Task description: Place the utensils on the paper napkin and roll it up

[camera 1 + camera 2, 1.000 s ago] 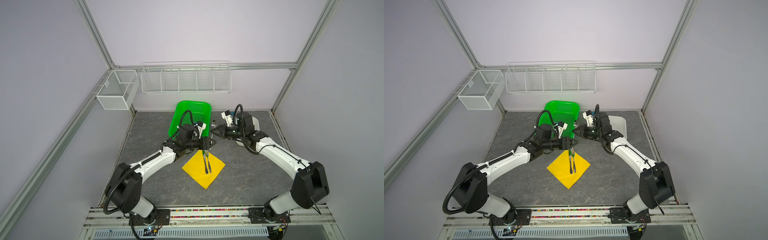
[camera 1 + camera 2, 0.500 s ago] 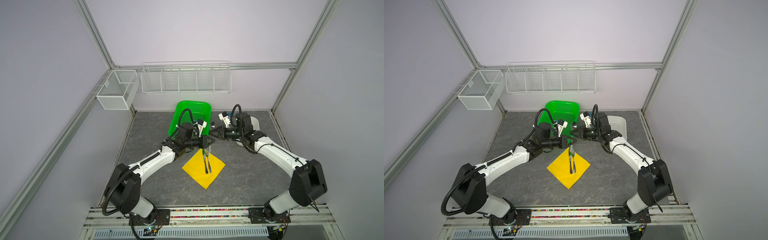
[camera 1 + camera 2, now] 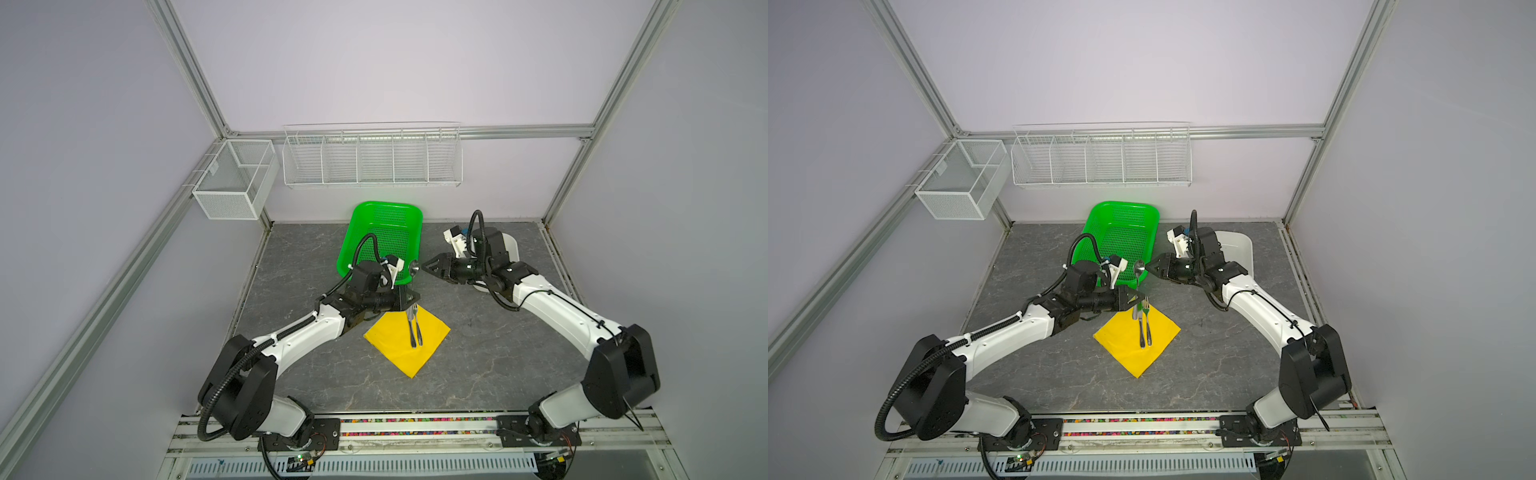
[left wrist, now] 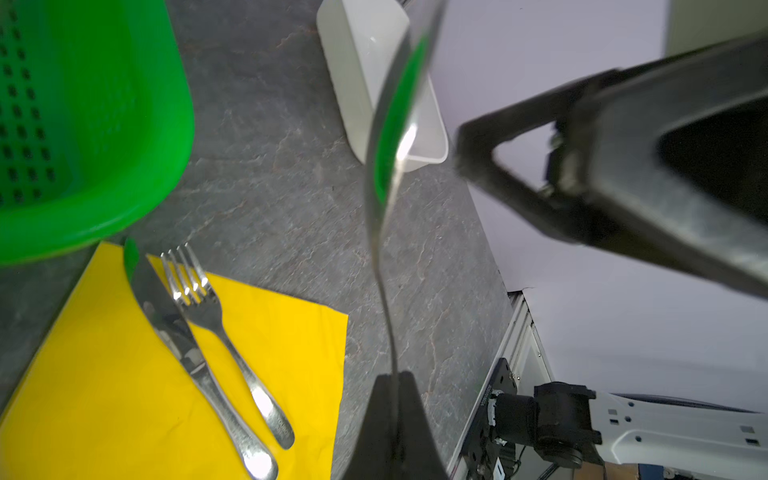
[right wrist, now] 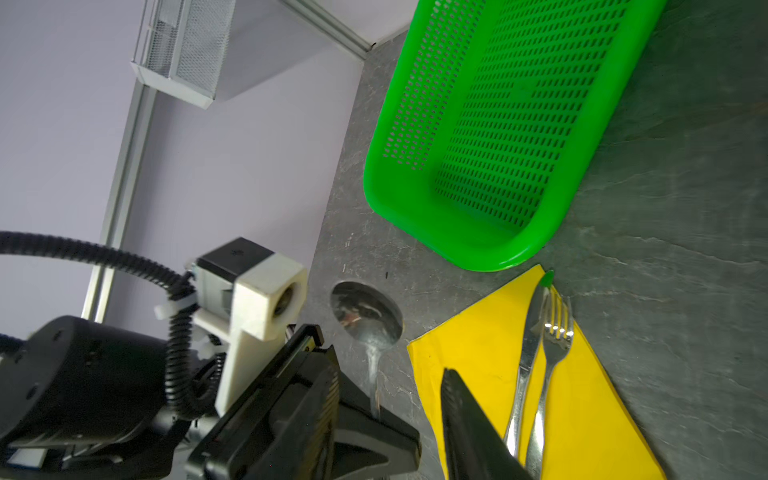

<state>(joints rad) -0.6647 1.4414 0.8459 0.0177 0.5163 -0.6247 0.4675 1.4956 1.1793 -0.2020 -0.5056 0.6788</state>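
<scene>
The left end effector pinches the spoon upright by its handle, beside the basket. The right end effector stands spread just beside the spoon. The fork and knife lie on the napkin.

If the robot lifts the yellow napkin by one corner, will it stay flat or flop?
Probably flop: the napkin looks paper-thin and lies slightly wrinkled. It likely weighs very little, so a push might crumple it rather than slide it. The knife and fork lying on it would probably slip off if a corner rose.
</scene>
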